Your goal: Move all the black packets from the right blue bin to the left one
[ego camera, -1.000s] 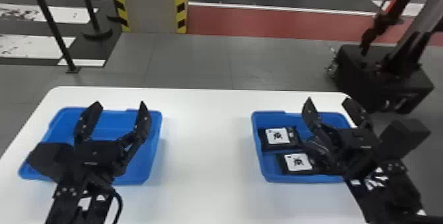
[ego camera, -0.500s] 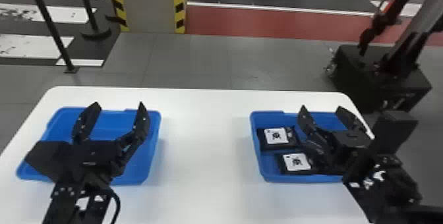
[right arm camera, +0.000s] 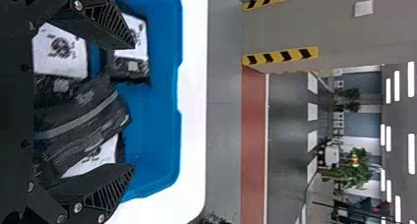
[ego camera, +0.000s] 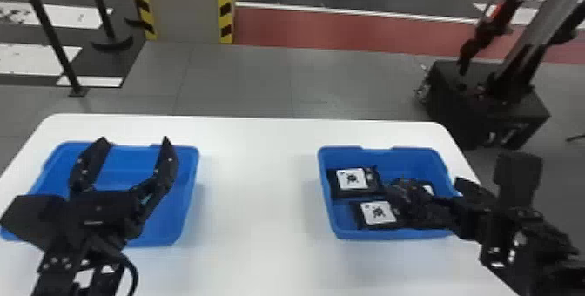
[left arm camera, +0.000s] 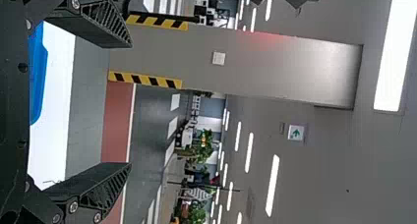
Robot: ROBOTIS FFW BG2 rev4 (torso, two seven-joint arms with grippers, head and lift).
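Worktop (ego camera: 261, 195), smooth and white. In the head view, the right blue bin (ego camera: 378, 235) is taken as landmark: moulded plastic, rounded corners. Inside it, black packets (ego camera: 351, 182) are seen, flat and shiny, with square white labels. Well to its left, the left blue bin (ego camera: 187, 195) is set, with the left pincer (ego camera: 134, 140) held above.

Left wrist view: the left pincer's ribbed fingers are spread wide, nothing between them.

Right wrist view: the right pincer (right arm camera: 134, 106) is held over the right bin, fingers apart, nothing visibly clamped. A grey-striped packet (right arm camera: 83, 121), creased, is laid slantwise over labelled ones. Picking is judged to be in hand. The fingers should be lowered well down both sides, then closed gently; by a shallow pinch, slick film could be lost, or a neighbour nipped. The right bin's rim should be cleared before any sideways carry.
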